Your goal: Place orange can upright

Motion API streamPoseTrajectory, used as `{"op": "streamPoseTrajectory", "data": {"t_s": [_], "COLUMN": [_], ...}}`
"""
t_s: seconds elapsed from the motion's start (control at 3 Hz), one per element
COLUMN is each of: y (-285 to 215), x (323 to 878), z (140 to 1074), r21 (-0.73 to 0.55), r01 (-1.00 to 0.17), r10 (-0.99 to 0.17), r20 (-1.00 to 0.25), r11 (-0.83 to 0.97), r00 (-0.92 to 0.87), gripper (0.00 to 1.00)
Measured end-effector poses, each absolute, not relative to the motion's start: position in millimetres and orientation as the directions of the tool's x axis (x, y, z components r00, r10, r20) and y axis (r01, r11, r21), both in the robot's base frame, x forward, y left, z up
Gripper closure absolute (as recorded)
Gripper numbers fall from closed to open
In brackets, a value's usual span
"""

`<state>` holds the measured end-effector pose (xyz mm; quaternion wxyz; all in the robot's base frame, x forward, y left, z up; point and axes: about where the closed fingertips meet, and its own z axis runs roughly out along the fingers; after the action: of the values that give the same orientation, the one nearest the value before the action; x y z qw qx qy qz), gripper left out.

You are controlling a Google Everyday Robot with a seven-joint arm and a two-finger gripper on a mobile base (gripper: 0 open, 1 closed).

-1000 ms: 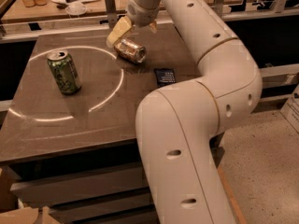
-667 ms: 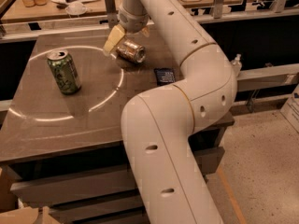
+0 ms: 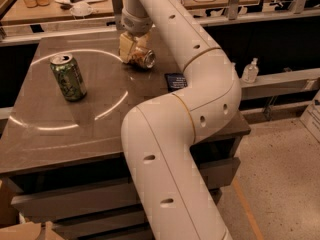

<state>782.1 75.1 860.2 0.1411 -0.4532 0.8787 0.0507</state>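
Currently grasp step: gripper (image 3: 131,48) is down on the orange can (image 3: 143,59), which lies sideways upper-centre on the table (image 3: 60,144); can't tell if it's clamped, and next comes a firm hold, then tipping it upright.

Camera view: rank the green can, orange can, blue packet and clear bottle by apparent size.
1. green can, upright and nearest.
2. orange can, lying down, partly covered by the gripper at its left end.
3. blue packet and clear bottle: look alike, not ranked.
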Motion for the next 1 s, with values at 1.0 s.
{"op": "streamPoseTrajectory", "data": {"t_s": [1.0], "y": [71.0], "x": [763.9], "z": [923.5], "r21": [-0.018], "r01": [-0.823], "r10": [-0.753], "r20": [-0.414], "r11": [0.568], "r00": [-0.511], "gripper": [1.0]}}
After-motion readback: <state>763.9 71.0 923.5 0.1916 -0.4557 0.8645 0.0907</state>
